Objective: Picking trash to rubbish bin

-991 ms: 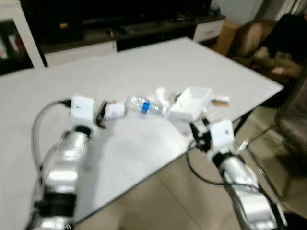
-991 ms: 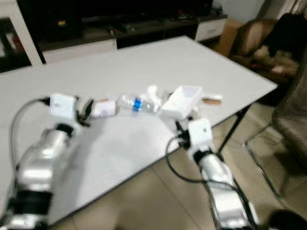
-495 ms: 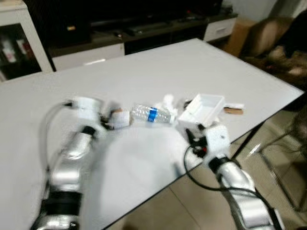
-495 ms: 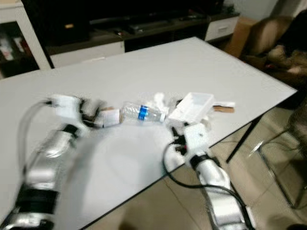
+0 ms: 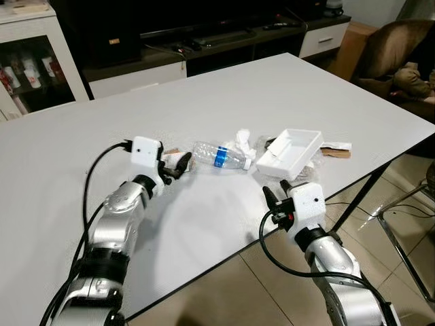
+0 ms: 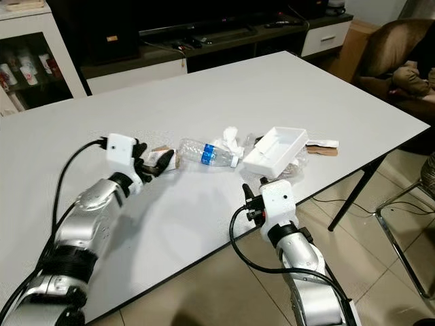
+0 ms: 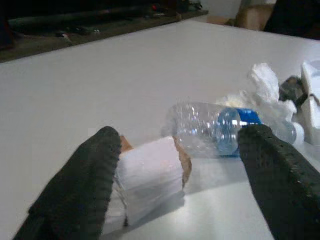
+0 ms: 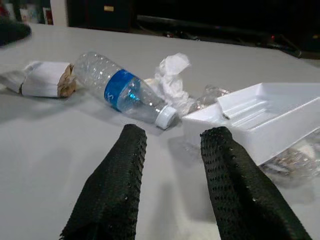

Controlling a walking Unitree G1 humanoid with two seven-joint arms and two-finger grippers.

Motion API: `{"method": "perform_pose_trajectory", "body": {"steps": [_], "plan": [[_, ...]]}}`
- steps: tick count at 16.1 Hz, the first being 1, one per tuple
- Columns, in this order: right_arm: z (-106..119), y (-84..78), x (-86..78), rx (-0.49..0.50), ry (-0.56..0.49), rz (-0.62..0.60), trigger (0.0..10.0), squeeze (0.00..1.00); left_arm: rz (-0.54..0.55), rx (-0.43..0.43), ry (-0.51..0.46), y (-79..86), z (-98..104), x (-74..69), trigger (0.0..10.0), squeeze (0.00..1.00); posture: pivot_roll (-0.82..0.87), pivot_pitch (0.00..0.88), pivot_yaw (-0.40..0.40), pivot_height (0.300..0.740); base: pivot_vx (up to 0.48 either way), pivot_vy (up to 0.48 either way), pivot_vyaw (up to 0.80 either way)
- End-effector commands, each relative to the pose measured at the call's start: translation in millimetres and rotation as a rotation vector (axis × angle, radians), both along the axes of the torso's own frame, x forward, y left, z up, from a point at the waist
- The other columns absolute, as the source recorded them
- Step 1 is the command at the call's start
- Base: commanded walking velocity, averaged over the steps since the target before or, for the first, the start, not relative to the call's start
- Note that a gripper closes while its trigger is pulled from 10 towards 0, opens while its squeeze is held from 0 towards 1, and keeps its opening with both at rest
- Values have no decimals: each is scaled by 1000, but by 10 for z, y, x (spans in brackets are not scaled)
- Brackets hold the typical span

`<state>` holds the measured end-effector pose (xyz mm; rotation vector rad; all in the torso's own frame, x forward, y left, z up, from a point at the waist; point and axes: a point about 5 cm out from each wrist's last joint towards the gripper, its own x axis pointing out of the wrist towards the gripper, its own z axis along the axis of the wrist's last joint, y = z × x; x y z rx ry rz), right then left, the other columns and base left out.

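Your left pincer (image 7: 175,165) gapes wide around the wrapper (image 7: 150,175) on the tabletop (image 5: 272,88), holding nothing; it looks light and crushable, so pinch its middle, right pincer (image 8: 172,150) half-open, empty.

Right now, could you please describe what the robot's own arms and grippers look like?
Both arms are silver metal with black joint bands, white box-shaped wrist housings and looping black cables. The left gripper and right gripper each have two long black fingers with ribbed or dotted rubber pads.
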<state>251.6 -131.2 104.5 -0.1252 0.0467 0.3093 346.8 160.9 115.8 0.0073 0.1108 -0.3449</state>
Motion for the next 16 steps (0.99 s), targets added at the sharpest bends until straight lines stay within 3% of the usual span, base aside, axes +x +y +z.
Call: {"method": "perform_pose_trajectory", "body": {"steps": [1, 6, 14, 15, 16], "plan": [[23, -22, -30, -8, 1, -12, 10000, 0, -13, 23, 11, -24, 2, 76, 10000, 1000, -48, 0, 23, 740, 0, 0, 0], [12, -19, -123, -14, 22, -14, 10000, 0, 66, 49, 77, 51, -66, 212, 10000, 1000, -71, 22, 30, 740, 0, 0, 0], [31, -48, -208, -30, 40, -29, 10000, 0, 133, 127, 157, 73, -183, 259, 10000, 1000, -117, 57, 47, 740, 0, 0, 0], [34, -32, -238, -31, 49, -22, 10000, 0, 166, 127, 167, 88, -160, 286, 10000, 804, -128, 69, 50, 740, 0, 0, 0], [33, -26, -246, -32, 54, -18, 10000, 0, 171, 129, 170, 91, -158, 290, 10000, 804, -128, 69, 50, 740, 0, 0, 0]]}}
